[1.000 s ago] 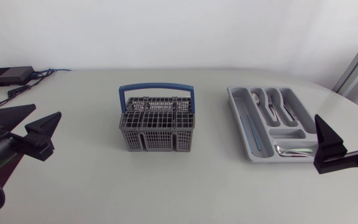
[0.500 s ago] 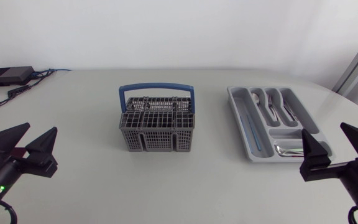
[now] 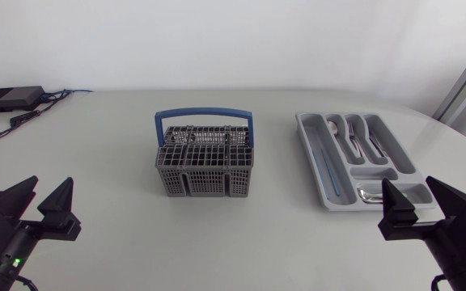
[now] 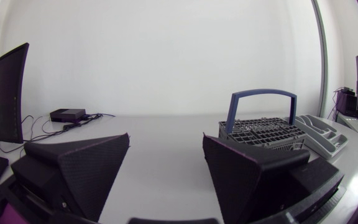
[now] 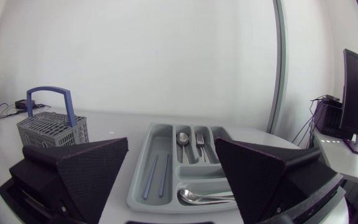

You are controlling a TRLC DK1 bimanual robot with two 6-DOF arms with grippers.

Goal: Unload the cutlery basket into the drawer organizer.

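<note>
The grey mesh cutlery basket [image 3: 205,162] with its blue handle [image 3: 204,120] stands upright mid-table; no cutlery shows above its grid. To its right lies the grey drawer organizer [image 3: 307,141], holding spoons and forks [image 3: 354,139], two blue sticks [image 3: 324,166] and a spoon [image 3: 374,195] in the near compartment. My left gripper [image 3: 48,192] sits open and empty near the front left, far from the basket [image 4: 263,130]. My right gripper [image 3: 409,192] is open and empty just in front of the organizer [image 5: 143,168], which lies ahead of its fingers [image 5: 92,163].
A small black box [image 3: 10,99] with cables rests at the table's far left corner. The table's rounded right edge passes close beside the organizer. Bare tabletop lies between basket and organizer and in front of both.
Both arms have come down a little over the table. The left gripper sank toward the front left, the right one swung from the right edge to face the organizer. Both stayed open.
</note>
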